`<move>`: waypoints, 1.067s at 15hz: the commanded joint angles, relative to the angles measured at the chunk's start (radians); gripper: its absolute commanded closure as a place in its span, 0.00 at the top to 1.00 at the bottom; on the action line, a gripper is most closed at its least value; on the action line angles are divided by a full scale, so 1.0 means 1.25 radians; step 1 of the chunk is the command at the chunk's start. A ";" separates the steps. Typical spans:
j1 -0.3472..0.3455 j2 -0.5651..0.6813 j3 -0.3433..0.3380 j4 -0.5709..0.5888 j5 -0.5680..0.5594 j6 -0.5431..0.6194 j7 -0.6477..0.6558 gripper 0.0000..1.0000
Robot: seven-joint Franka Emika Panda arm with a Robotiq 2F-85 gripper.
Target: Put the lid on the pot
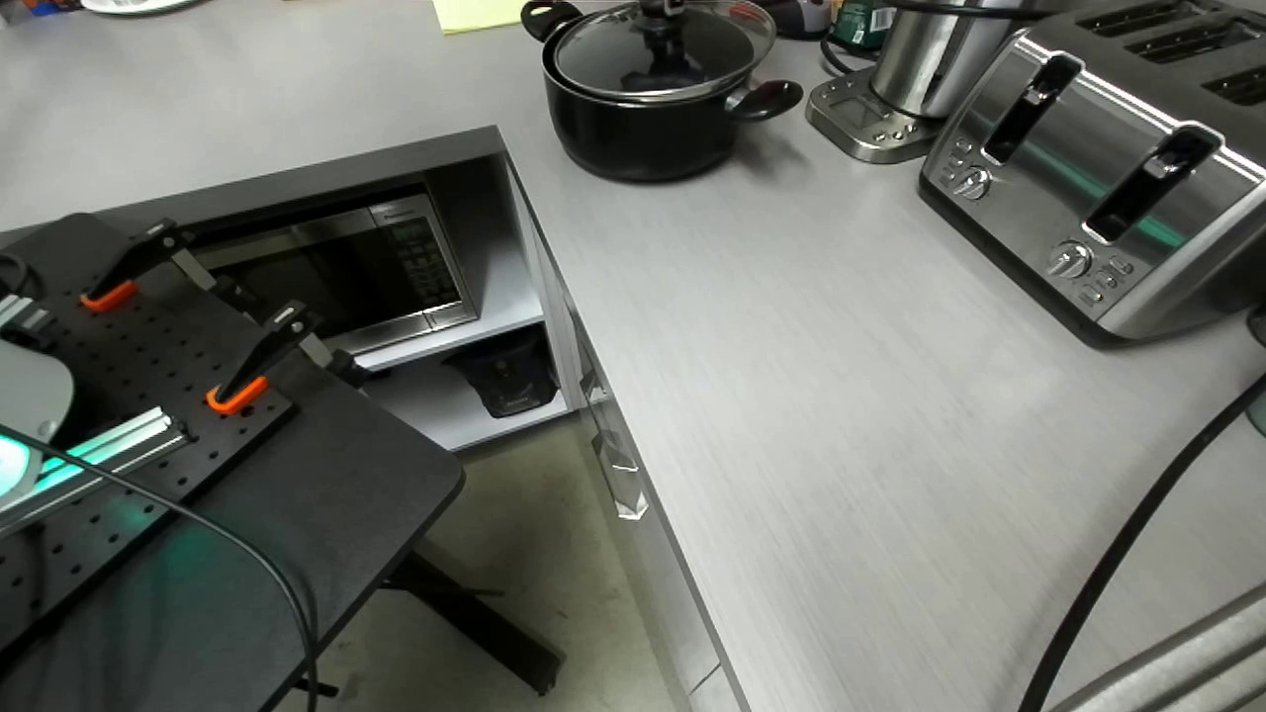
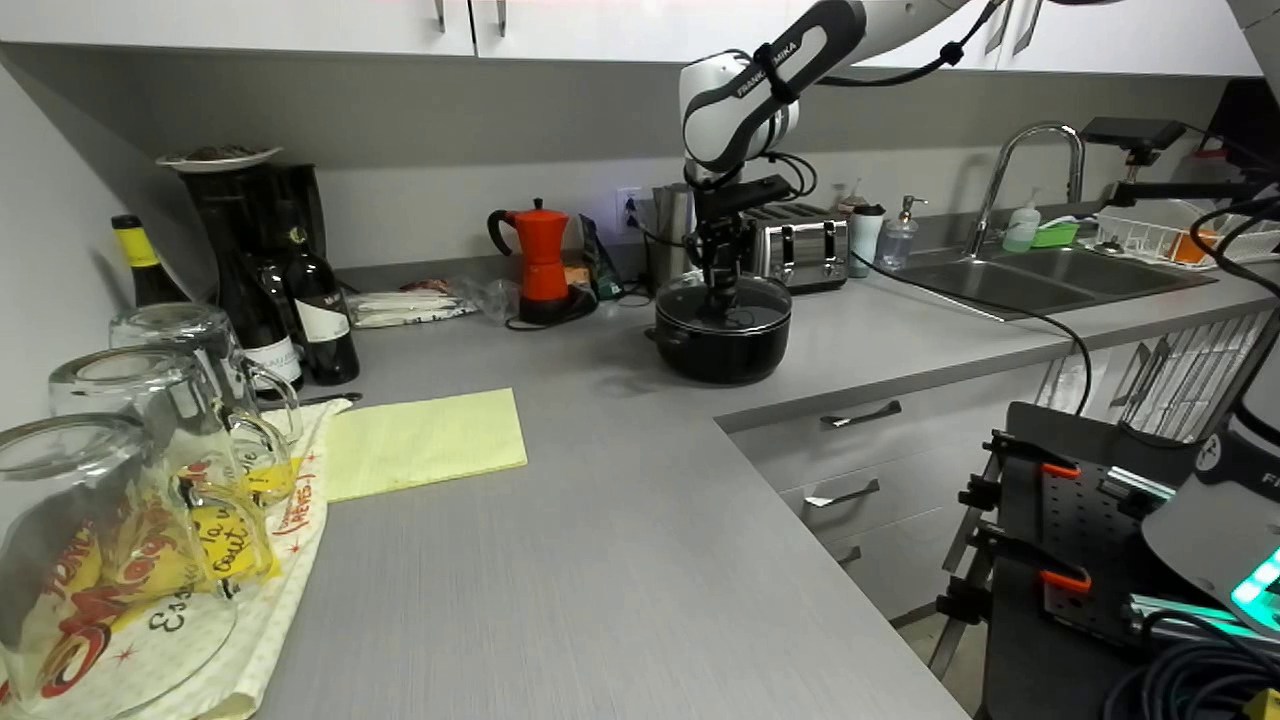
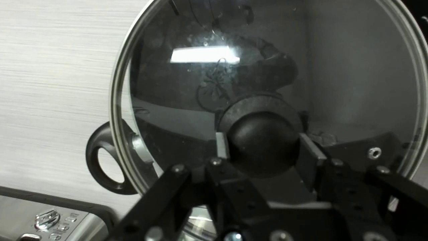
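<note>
1. Location: the pot (image 1: 643,138) is seen upright on the tabletop (image 1: 791,396), near the toaster (image 1: 1068,183). The lid (image 3: 351,67) is found over the pot's mouth.
2. Done: the lid is judged to be brought to its destination; the task is estimated as nearly complete.
3. Left: the lid is set off-centre. Glass is seen overhanging towards the side handle (image 1: 767,101), and pot rim is exposed on the opposite side. Whether the lid is resting on the rim or held just above it cannot be told. A small centring shift, any lowering needed, then a release are judged to remain.
4. Gripper (image 3: 266,150): clamped on the lid's black knob (image 3: 262,134). The pads (image 3: 307,164) are parted by about the knob's width, one seemingly pressed against each side.
</note>
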 commanded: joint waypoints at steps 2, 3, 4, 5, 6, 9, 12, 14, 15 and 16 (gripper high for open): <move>0.020 -0.021 -0.007 -0.016 -0.020 0.021 0.010 0.25; 0.022 -0.025 -0.006 -0.023 -0.020 0.026 0.009 0.25; 0.024 -0.027 -0.006 -0.027 -0.020 0.031 0.008 0.25; 0.026 -0.032 -0.005 -0.035 -0.019 0.038 0.006 0.25; 0.027 -0.035 -0.004 -0.042 -0.018 0.045 0.004 0.25; 0.028 -0.040 -0.004 -0.061 -0.016 0.066 0.000 0.25; 0.024 -0.044 -0.002 -0.070 -0.009 0.073 -0.004 0.25; 0.019 -0.049 0.001 -0.074 -0.002 0.075 -0.009 0.25; 0.017 -0.051 0.003 -0.075 0.001 0.074 -0.012 0.25; 0.014 -0.054 0.005 -0.075 0.007 0.070 -0.015 0.25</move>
